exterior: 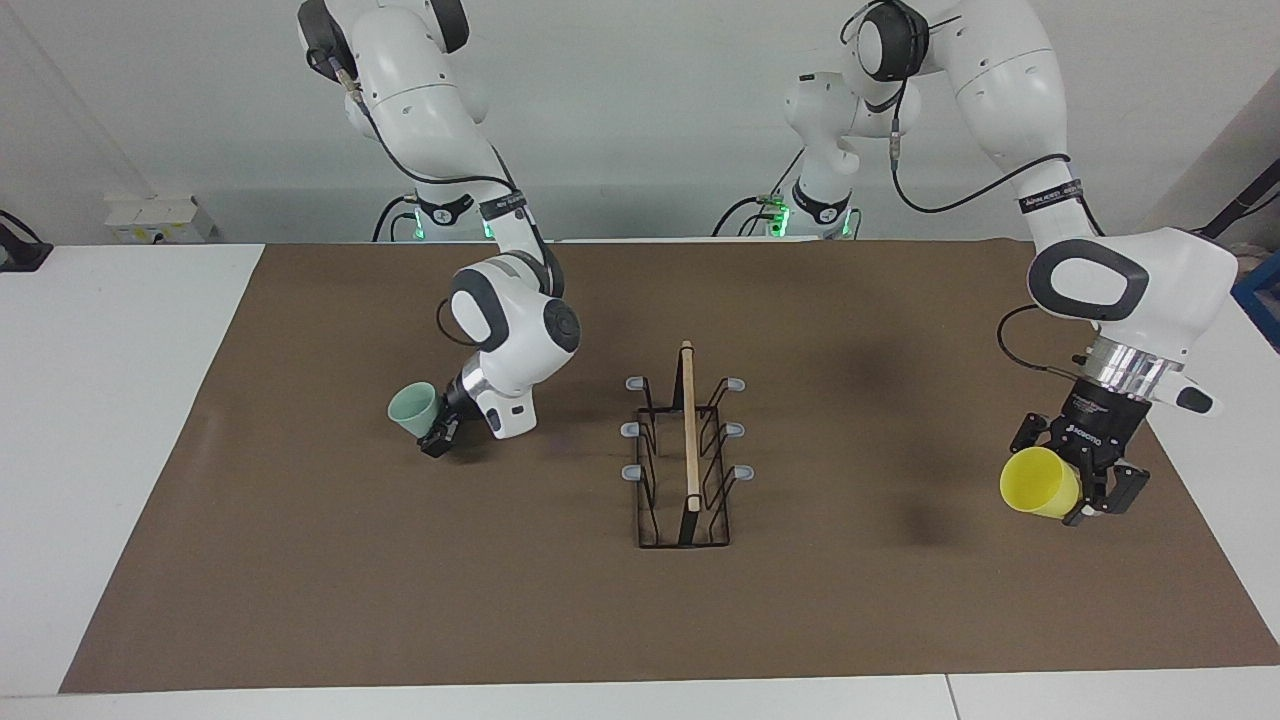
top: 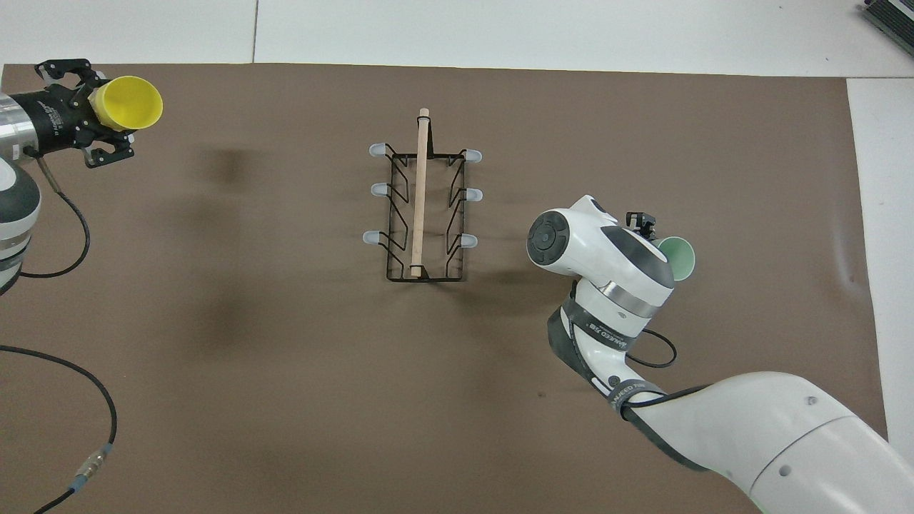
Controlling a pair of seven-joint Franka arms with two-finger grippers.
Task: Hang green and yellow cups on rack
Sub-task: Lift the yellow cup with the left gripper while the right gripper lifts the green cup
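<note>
Cups in claws, rack bare.

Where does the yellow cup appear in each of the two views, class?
Facing view: yellow cup low at the picture's right edge, held in the left claw.
Overhead view: yellow cup in the top left corner.
Shared landmark: the rack at the mat's middle.

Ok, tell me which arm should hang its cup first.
Right, probably. The right gripper holds the green cup nearer the rack, while the left gripper holds the yellow cup out over the mat's edge at the left arm's end.
</note>
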